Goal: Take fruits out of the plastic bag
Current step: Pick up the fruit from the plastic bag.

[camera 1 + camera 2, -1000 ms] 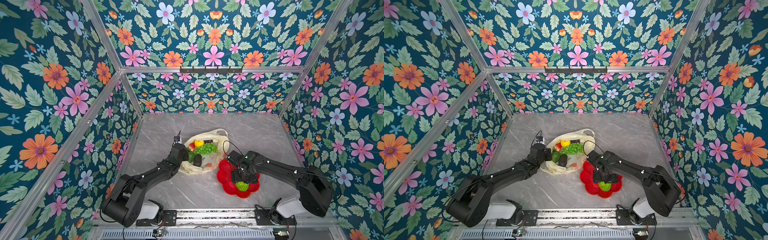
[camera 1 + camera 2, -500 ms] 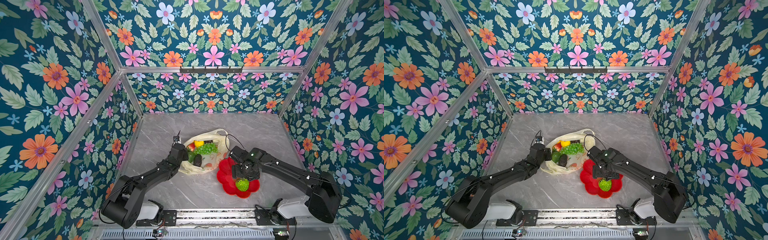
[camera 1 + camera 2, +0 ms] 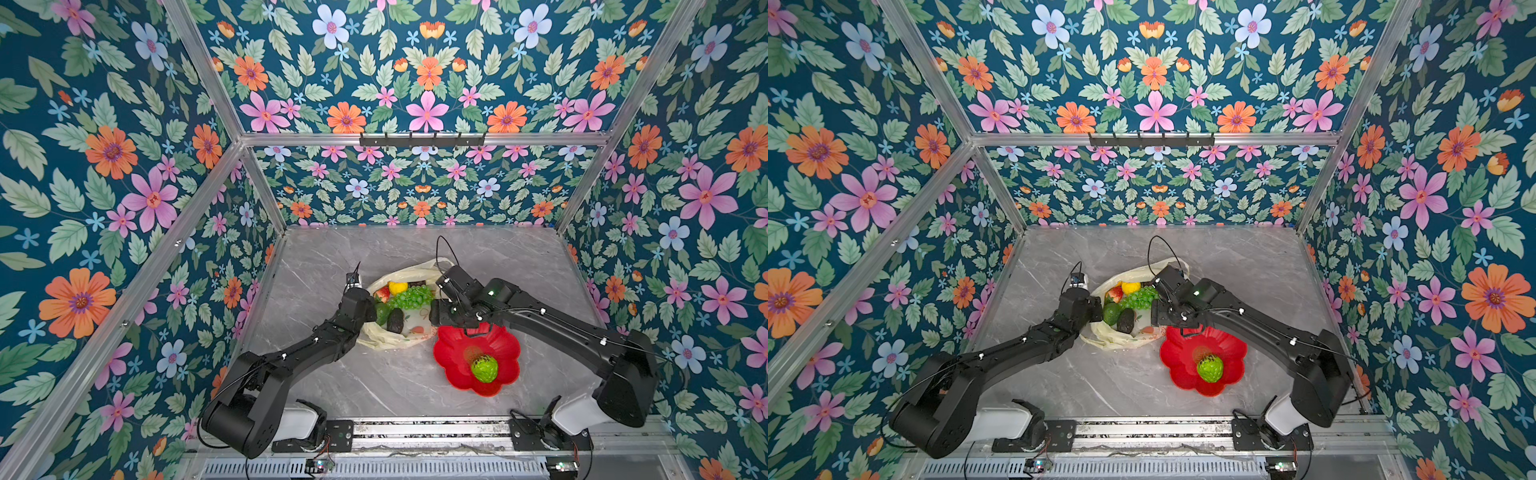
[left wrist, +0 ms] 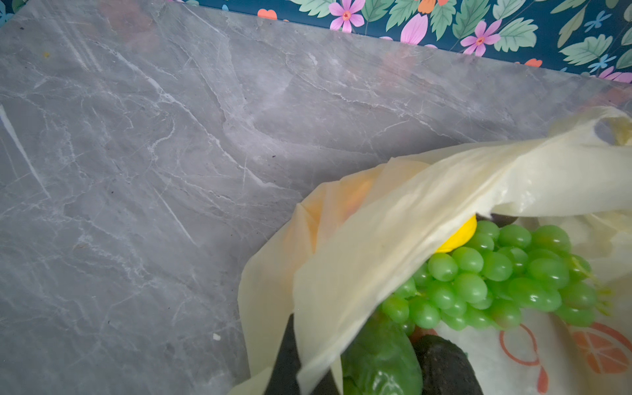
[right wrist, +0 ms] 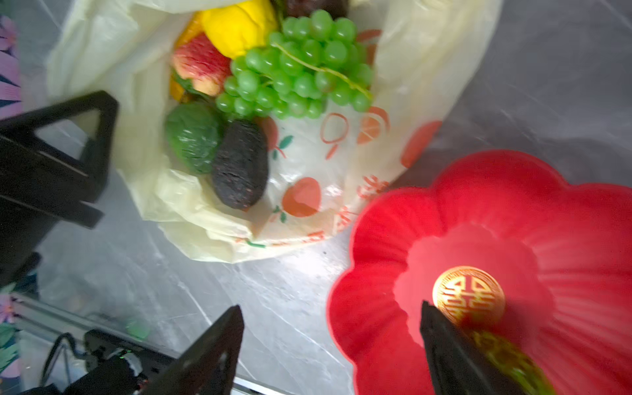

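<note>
Lying on the grey marble table (image 3: 374, 257), the plastic bag (image 3: 376, 338) is seen with its mouth agape. A fold of its rim is clamped in the closed jaws of the left gripper (image 4: 301, 369), as is shown in the left wrist view. Inside the bag a green grape bunch (image 3: 411, 297), a yellow lemon (image 3: 397, 286), a red fruit (image 3: 382, 294), a dark green fruit (image 3: 381, 312) and a dark avocado (image 3: 395, 321) are packed together, the avocado touching the dark green fruit. The right gripper (image 5: 330, 307) is held above the place where the bag and the red flower-shaped dish (image 3: 453, 345) come close; its jaws are spread wide and nothing is gripped between them. One bumpy bright green fruit (image 3: 484, 368) is found outside the bag, resting in the dish, which is set just beside the bag's printed side.
</note>
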### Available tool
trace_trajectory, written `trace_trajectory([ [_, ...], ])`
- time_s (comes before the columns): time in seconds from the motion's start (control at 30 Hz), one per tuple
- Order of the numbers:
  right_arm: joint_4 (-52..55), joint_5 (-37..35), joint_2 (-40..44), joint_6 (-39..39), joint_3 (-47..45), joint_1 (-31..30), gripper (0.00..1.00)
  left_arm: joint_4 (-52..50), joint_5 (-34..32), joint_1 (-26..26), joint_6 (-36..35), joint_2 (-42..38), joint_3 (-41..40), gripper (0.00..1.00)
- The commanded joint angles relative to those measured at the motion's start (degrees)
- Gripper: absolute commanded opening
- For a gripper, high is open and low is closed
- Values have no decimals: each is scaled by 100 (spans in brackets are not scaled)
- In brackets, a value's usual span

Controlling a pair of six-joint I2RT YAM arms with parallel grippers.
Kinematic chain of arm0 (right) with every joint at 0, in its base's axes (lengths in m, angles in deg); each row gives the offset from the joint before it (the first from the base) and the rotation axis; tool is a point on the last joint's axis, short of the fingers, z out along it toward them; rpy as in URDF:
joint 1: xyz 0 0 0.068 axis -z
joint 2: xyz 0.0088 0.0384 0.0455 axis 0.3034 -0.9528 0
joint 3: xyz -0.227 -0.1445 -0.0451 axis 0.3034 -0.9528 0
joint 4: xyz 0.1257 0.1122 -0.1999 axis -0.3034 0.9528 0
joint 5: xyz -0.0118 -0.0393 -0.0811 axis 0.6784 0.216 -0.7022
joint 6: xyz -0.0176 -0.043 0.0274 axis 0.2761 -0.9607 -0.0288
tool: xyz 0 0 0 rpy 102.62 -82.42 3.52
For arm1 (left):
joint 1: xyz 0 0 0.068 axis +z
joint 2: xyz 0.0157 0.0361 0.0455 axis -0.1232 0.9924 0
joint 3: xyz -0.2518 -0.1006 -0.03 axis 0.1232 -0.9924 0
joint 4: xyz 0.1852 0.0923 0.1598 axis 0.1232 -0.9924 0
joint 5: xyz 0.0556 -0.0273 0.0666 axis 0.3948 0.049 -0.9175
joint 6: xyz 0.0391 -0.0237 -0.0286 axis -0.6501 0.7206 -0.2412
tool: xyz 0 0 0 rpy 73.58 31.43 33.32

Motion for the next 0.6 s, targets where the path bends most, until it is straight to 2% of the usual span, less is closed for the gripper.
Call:
trace_trajectory([
  [0.0,-539,161,-454,-112,408,-2,82,95,3,1,11,-35,-8,0],
  [0.23,-695,593,-1803,-120,1250,-4,80,86,59,0,50,18,19,0],
  [0.57,-1006,1087,-2683,55,1652,-58,72,93,106,-3,68,-97,-15,0],
])
